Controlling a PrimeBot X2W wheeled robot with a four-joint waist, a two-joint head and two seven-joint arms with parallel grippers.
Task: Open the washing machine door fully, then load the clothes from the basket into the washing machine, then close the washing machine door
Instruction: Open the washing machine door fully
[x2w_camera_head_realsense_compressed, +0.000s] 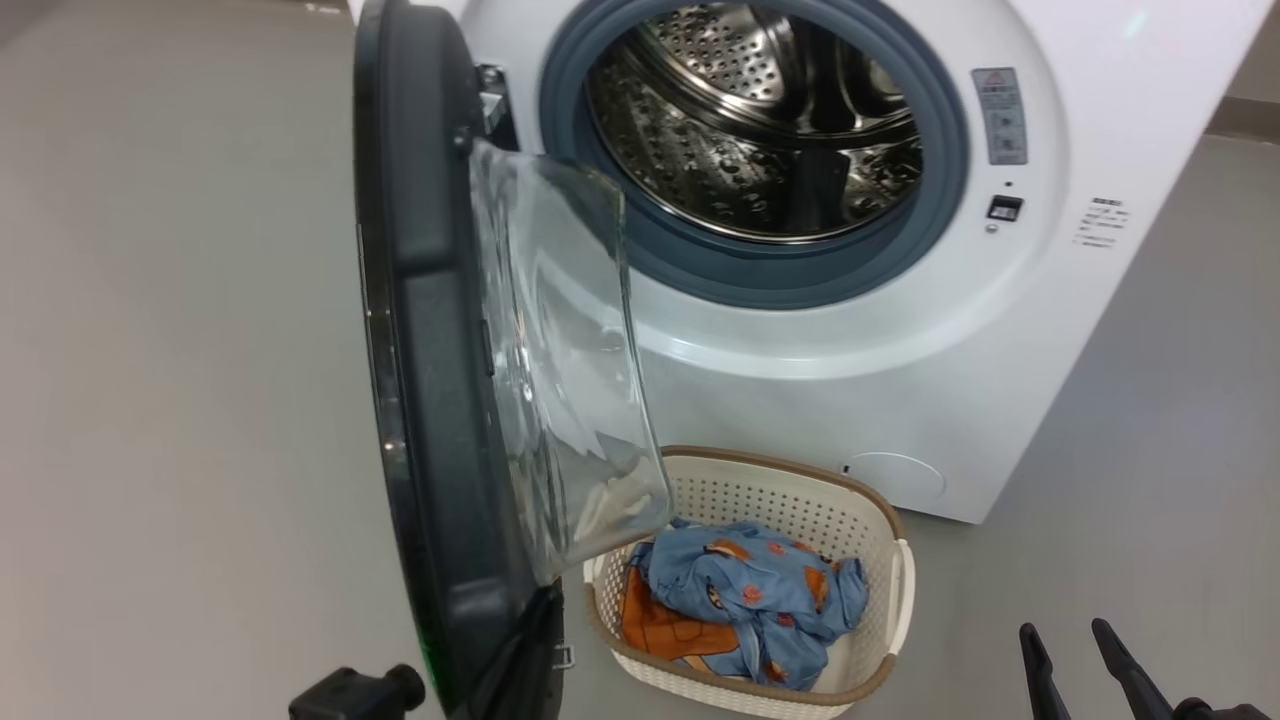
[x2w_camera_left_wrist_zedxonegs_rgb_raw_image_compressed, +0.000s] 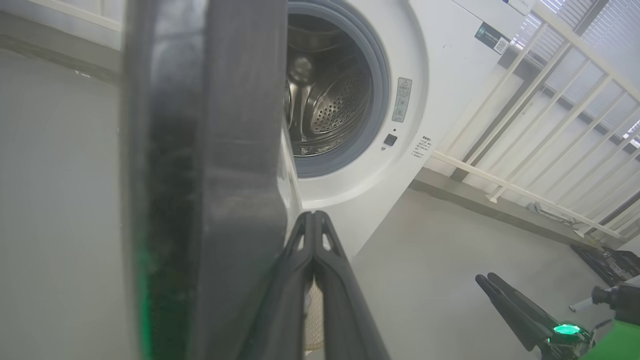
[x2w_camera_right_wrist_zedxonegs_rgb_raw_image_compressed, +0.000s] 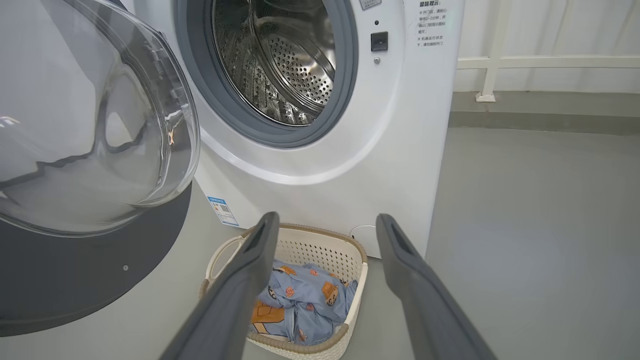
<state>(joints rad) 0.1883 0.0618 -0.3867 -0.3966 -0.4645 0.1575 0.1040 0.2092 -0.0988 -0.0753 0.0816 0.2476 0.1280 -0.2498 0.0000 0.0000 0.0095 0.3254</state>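
Found the left gripper (x2w_camera_left_wrist_zedxonegs_rgb_raw_image_compressed: 314, 220) nearest, its fingers pressed together, tips just beside the dark inner face of the door (x2w_camera_head_realsense_compressed: 430, 350) near its bottom edge; could not tell whether touching. Found the right gripper (x2w_camera_right_wrist_zedxonegs_rgb_raw_image_compressed: 326, 222) low on the right, fingers spread apart, pointing toward the basket (x2w_camera_head_realsense_compressed: 760, 500) and well short of it. Saw the basket on the floor (x2w_camera_head_realsense_compressed: 150, 450), just in front of the washing machine (x2w_camera_head_realsense_compressed: 800, 360), partly under the glass bulge of the door, which stood open. Saw the clothes (x2w_camera_head_realsense_compressed: 750, 590) heaped inside the basket, blue over orange. Farther back, saw the steel drum (x2w_camera_head_realsense_compressed: 750, 130) through the open mouth.
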